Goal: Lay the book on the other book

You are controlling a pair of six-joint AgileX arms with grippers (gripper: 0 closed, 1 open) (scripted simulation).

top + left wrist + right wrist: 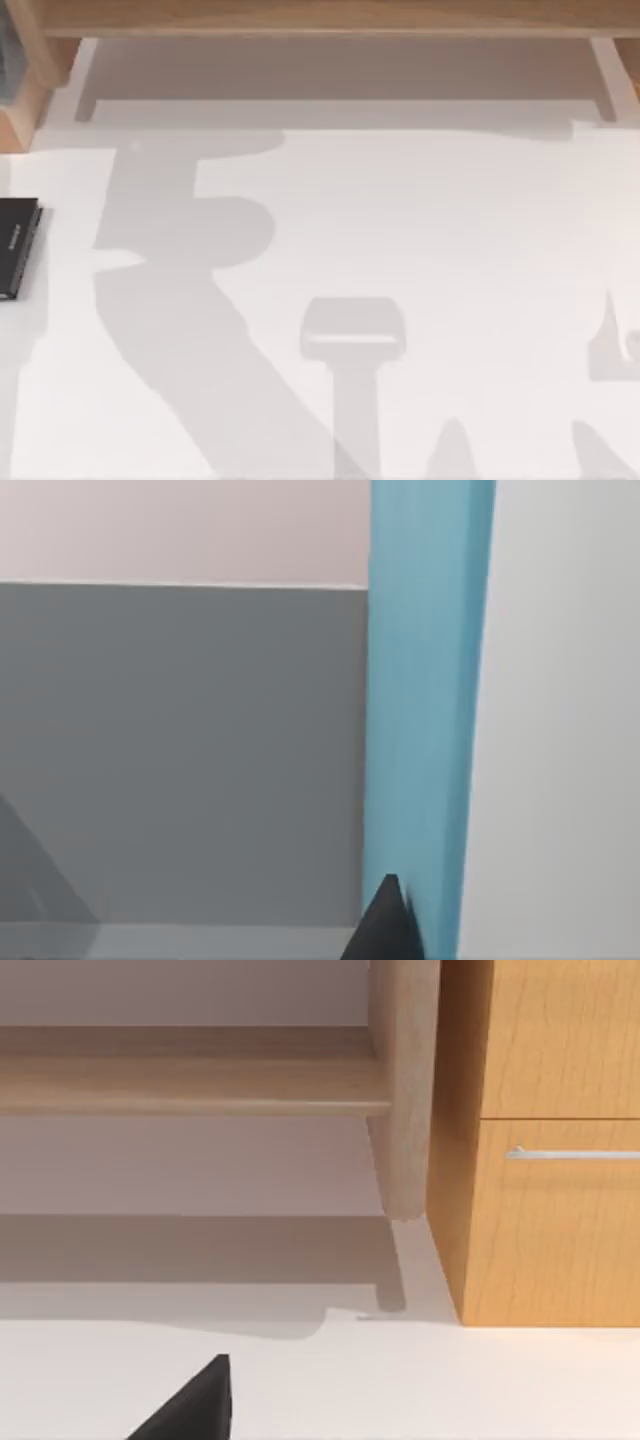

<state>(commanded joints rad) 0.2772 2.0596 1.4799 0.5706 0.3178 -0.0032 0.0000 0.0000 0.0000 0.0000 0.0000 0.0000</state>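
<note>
At the far left edge of the white surface [400,230] lies the black book [18,246], flat, spine rightward. My left wrist view has the teal-blue book [425,710] upright against one dark finger [385,925]; whether my fingers clench it, I cannot tell. My right wrist view faces a wooden cabinet [550,1140].

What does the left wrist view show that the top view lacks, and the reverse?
Left wrist view: the teal-blue book as a tall strip, close against a dark fingertip of the left gripper, in front of a grey surface; whether the gripper grips it cannot be told.

Top view: the black book lying flat at the table's left edge, the wooden shelf along the back, and arm shadows across the table.

Both share the pale white table surface.
</note>
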